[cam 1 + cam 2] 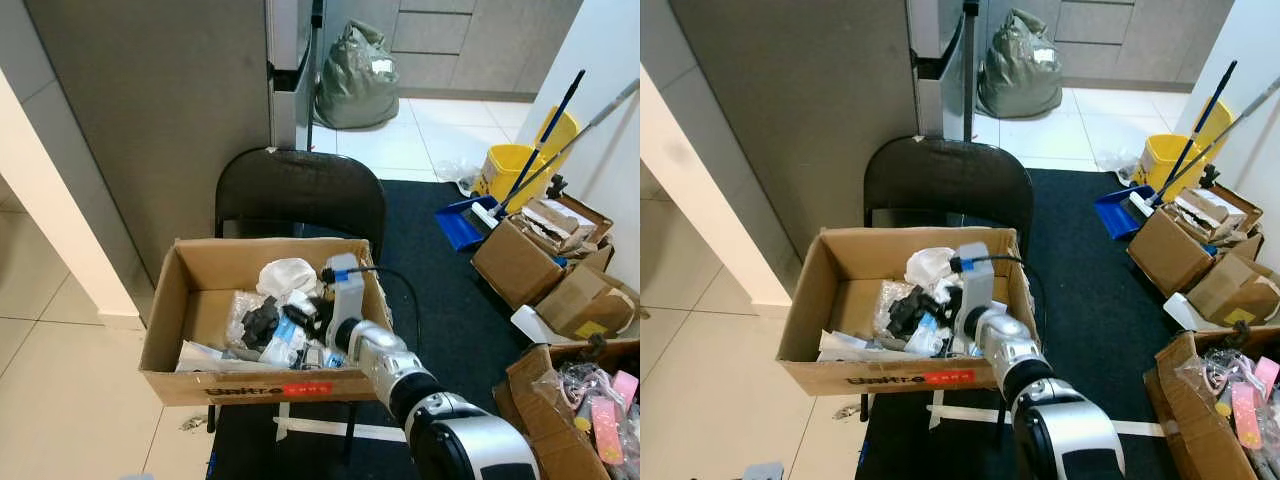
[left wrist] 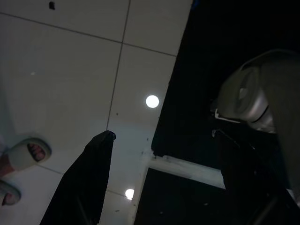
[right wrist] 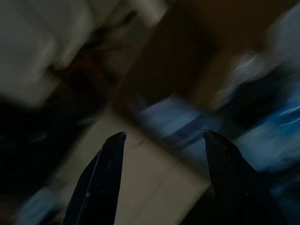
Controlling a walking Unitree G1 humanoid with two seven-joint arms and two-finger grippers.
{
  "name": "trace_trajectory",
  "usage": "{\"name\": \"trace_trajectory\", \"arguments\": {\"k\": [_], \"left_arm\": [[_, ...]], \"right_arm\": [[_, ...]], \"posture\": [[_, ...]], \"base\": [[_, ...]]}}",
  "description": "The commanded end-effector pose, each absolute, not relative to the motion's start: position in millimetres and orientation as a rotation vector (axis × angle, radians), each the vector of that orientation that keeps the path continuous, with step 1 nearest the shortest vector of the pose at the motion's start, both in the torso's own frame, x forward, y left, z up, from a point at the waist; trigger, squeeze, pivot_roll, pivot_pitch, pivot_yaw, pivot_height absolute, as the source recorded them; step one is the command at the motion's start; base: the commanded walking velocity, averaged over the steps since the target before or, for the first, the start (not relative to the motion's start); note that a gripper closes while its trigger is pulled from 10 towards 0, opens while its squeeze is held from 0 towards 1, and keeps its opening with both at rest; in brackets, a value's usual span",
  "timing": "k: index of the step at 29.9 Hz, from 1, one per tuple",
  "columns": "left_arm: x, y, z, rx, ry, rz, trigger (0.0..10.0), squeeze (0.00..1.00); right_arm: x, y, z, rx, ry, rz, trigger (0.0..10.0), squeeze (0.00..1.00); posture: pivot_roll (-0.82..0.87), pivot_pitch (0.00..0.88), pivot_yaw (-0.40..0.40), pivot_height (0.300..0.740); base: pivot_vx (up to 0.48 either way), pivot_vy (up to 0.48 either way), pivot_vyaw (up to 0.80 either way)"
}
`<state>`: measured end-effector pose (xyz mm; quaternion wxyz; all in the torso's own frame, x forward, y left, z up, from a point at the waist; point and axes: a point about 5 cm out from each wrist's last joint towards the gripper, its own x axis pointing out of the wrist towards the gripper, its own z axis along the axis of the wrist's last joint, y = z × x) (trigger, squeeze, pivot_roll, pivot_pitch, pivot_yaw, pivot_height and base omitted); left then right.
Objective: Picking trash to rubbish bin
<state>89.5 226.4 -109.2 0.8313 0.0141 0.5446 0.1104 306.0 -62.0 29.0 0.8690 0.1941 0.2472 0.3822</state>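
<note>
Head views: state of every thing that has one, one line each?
cardboard box: open, on the black chair, partly filled with trash.
black chair: upright, box on its seat.
right gripper: open, empty, reaching into the box.
left gripper: open, empty, hanging over the floor.
green bag: full, on the tiled floor.
yellow bucket: upright, broom and dustpan in front of it.

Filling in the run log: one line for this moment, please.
right gripper: open, inside cardboard box over trash | box on black chair | left gripper: idle above floor
</note>
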Motion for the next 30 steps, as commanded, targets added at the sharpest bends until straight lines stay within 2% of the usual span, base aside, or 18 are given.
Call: {"name": "trace_trajectory", "arguments": {"k": [1,5,10,12,13,16,20,23,30], "left_arm": [[83.8,226.3,-110.7,0.041,1.181,0.236,10.0,0.0],[82.8,226.3,-111.0,0.06,1.188,0.225,10.0,0.0],[82.0,225.2,-111.4,0.062,1.19,0.218,10.0,0.0],[82.2,224.6,-111.5,0.064,1.19,0.214,10.0,0.0],[82.2,224.6,-111.5,0.064,1.19,0.214,10.0,0.0],[82.9,224.0,-111.4,0.067,1.189,0.209,10.0,0.0],[83.7,224.4,-111.2,0.069,1.189,0.208,10.0,0.0],[85.0,224.6,-110.9,0.07,1.187,0.207,10.0,0.0],[86.8,225.0,-110.5,0.074,1.184,0.207,10.0,0.0]], "right_arm": [[299.5,-65.9,24.2,0.475,0.552,0.85,10.0,0.0],[273.5,-86.9,2.5,0.484,0.673,0.981,10.0,0.0],[248.9,-110.5,-24.8,0.363,0.826,0.912,10.0,0.0],[232.3,-129.6,-42.2,0.363,0.916,0.766,10.0,0.0],[232.3,-129.6,-42.2,0.363,0.916,0.766,10.0,0.0],[211.7,-149.8,-58.3,0.397,0.998,0.613,10.0,0.0],[186.7,-178.7,-78.4,0.204,1.094,0.353,10.0,0.0],[171.1,-197.2,-86.6,0.125,1.139,0.184,10.0,0.0],[154.0,-205.9,-93.4,0.082,1.194,0.115,10.0,0.0]], "posture": [[0.14,0.026,0.013,0.74],[0.13,0.037,0.02,0.74],[0.13,0.039,0.022,0.74],[0.13,0.04,0.024,0.74],[0.13,0.04,0.024,0.74],[0.13,0.04,0.024,0.74],[0.13,0.036,0.028,0.74],[0.12,0.034,0.03,0.74],[0.12,0.033,0.032,0.74]], "base": [[0.0,0.0,0.0],[-0.187,0.0,0.0],[-0.202,0.0,0.0],[-0.24,0.0,0.0],[-0.24,0.0,0.0],[-0.16,0.0,0.0],[-0.23,0.0,0.0],[-0.384,0.0,0.0],[-0.385,0.0,0.0]]}}
